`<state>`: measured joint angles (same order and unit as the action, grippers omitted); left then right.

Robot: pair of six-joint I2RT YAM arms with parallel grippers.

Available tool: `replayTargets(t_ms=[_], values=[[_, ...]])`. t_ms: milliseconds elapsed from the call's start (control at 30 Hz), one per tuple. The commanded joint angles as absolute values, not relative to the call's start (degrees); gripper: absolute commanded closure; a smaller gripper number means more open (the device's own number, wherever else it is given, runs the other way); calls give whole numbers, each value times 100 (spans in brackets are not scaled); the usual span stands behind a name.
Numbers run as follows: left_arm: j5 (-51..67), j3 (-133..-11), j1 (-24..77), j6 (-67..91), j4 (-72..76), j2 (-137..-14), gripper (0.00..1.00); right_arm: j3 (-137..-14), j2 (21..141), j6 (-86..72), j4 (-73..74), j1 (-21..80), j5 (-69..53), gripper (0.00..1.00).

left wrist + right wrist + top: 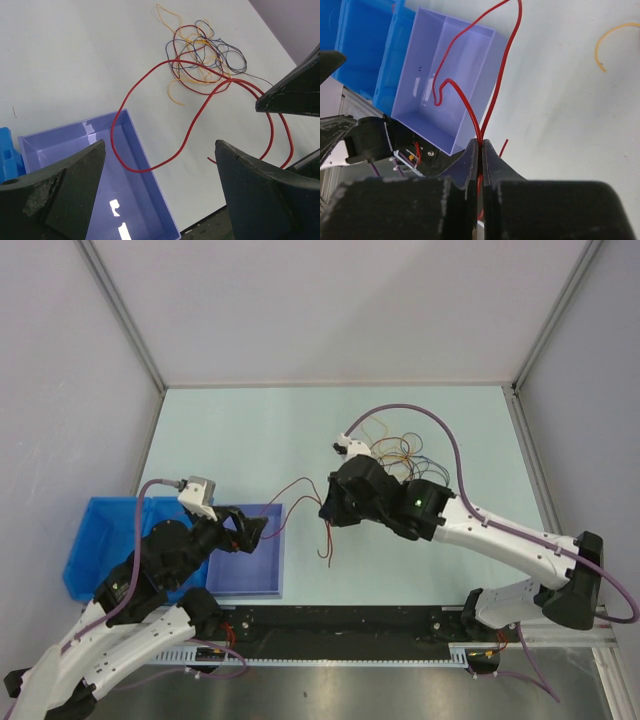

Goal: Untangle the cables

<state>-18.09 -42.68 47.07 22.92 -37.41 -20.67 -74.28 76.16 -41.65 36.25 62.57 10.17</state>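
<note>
The cables lie in a loose tangle (400,452) of red, orange, yellow, blue and dark loops behind my right arm, also seen in the left wrist view (205,55). One red cable (296,483) is drawn out of it to the left. My right gripper (326,508) is shut on this red cable (490,110), pinched at the fingertips (480,142), with two strands rising from the pinch. Its loop (187,139) hangs in the air above the purple bin (140,205). My left gripper (255,528) hangs open over that bin's right edge, with nothing between its fingers (160,185).
The purple bin (250,580) stands at the near left, with a blue bin (95,540) touching its left side. A loose orange cable end (610,40) lies on the table. Grey walls close in the table at the back and both sides.
</note>
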Motion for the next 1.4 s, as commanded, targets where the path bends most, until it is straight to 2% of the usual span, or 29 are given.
replayTargets(t_ms=[0,400,900,1100,1367], values=[[-1951,-4236,4667,2303,-3568,-2039,4,-7953,7927,-3876,3270,6363,678,100],[-2048,-4236,4658,2329,-3604,-2013,4,-8490,9113,-4104,2997,6600,264,100],[-2100,-4245,4605,2338,-3612,-1995,4,-9914,10809,-3999,3077,6741,70,100],[-2092,-4245,4605,2338,-3621,-2013,5,-10027,11004,-4201,2646,6715,-597,100],[-2065,-4245,4544,2329,-3604,-2030,5,-10661,10925,-4288,3226,6531,-773,100]])
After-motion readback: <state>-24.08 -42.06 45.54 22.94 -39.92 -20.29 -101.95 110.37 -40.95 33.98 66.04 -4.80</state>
